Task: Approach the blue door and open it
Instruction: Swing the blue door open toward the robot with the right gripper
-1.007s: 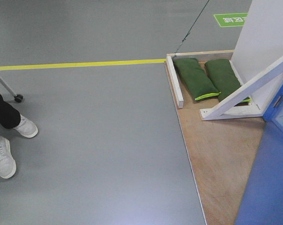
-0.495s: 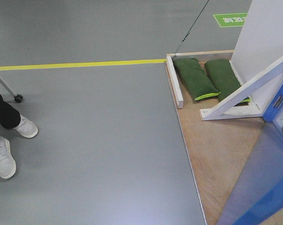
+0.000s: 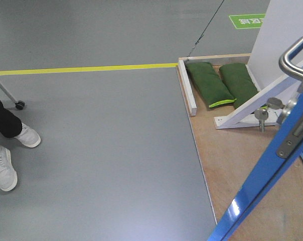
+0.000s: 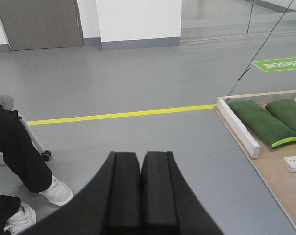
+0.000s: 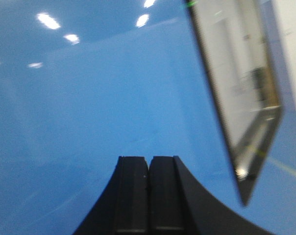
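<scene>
The blue door (image 3: pixel 259 188) slants up across the lower right of the front view, seen almost edge-on. On its edge is the metal latch plate (image 3: pixel 294 135). The silver lever handle (image 3: pixel 293 51) sticks out at the top right, with the round key lock (image 3: pixel 262 114) below it, keys hanging from it. In the right wrist view the glossy blue door (image 5: pixel 89 98) fills the picture just beyond my right gripper (image 5: pixel 148 160), which is shut on nothing. My left gripper (image 4: pixel 140 157) is shut and empty, over bare grey floor away from the door.
Two green sandbags (image 3: pixel 209 83) lie on the wooden platform (image 3: pixel 232 160) beside a white brace frame (image 3: pixel 252 108) and a low white beam (image 3: pixel 186 88). A yellow floor line (image 3: pixel 86 69) crosses the grey floor. A person's white shoes (image 3: pixel 3 168) and a caster wheel (image 3: pixel 20 105) are at the left.
The blue door has swung: one second ago its broad face filled the lower right corner, now only its thin edge shows, with handle, key lock and latch plate in view.
</scene>
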### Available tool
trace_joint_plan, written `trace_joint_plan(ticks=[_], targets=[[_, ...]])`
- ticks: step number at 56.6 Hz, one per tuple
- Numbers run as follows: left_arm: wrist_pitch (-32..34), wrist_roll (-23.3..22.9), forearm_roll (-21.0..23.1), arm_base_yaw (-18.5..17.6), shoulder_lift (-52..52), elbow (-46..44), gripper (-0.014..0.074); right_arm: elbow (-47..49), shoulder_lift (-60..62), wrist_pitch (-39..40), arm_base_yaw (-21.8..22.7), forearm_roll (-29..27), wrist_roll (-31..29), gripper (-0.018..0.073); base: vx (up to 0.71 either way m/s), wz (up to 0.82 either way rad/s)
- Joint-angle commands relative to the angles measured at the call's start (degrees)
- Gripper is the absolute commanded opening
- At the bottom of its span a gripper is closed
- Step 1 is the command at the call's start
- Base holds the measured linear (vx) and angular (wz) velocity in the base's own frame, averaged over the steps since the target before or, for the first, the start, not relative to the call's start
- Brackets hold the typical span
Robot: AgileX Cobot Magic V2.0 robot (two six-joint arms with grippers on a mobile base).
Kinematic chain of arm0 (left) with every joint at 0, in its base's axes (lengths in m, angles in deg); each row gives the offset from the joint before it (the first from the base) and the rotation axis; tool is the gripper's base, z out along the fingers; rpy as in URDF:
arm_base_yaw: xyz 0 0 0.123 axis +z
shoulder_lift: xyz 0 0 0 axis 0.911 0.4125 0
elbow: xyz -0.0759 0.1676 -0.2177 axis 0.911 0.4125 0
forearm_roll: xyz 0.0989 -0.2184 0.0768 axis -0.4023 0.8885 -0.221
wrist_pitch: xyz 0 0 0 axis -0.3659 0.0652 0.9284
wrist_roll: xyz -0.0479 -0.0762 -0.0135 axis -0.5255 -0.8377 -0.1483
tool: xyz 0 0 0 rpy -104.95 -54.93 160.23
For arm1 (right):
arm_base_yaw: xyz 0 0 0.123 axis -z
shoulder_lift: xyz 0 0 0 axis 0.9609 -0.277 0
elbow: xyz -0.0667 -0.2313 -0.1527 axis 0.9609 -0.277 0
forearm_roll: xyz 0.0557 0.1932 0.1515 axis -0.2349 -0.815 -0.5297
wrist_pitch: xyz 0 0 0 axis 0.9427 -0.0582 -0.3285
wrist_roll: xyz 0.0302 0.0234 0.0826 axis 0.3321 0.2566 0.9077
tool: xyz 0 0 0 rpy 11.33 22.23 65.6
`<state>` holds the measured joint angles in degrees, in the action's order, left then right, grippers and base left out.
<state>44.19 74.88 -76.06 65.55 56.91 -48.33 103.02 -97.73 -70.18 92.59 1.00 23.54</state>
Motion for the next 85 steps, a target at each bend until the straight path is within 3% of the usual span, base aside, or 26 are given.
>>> trace_joint_plan(ticks=[1, 23, 37, 51, 75, 85], targets=[[4.8, -0.4, 0.2, -0.4, -0.7, -1.5, 0.0073, 1.6, -0.6, 2.7, -3.6, -1.8, -0.6, 0.0012, 0.00, 0.00], [4.8, -0.4, 0.2, -0.4, -0.7, -1.5, 0.0073, 1.6, -3.1, 0.0, -15.7, -6.1, -0.3, 0.0012, 0.00, 0.00], [4.8, -0.4, 0.2, -0.4, -0.7, -1.5, 0.0073, 1.6, -5.4, -0.2, -20.4, -8.3, -0.3, 0.0012, 0.00, 0.00], [4.8, -0.4, 0.2, -0.4, -0.7, -1.5, 0.0073, 1.6, -8.9, 0.4, -22.0, -10.5, -0.3, 0.0012, 0.00, 0.00], [4.8, -0.4, 0.2, -0.4, -0.7, -1.5, 0.0073, 1.6, -14.4, 3.1, -22.0, -23.9, -0.3, 0.0012, 0.00, 0.00], [4.8, -0.4, 0.2, -0.4, -0.7, -1.5, 0.0073, 1.6, -14.7, 3.2, -22.0, -24.6, -0.3, 0.0012, 0.00, 0.00]])
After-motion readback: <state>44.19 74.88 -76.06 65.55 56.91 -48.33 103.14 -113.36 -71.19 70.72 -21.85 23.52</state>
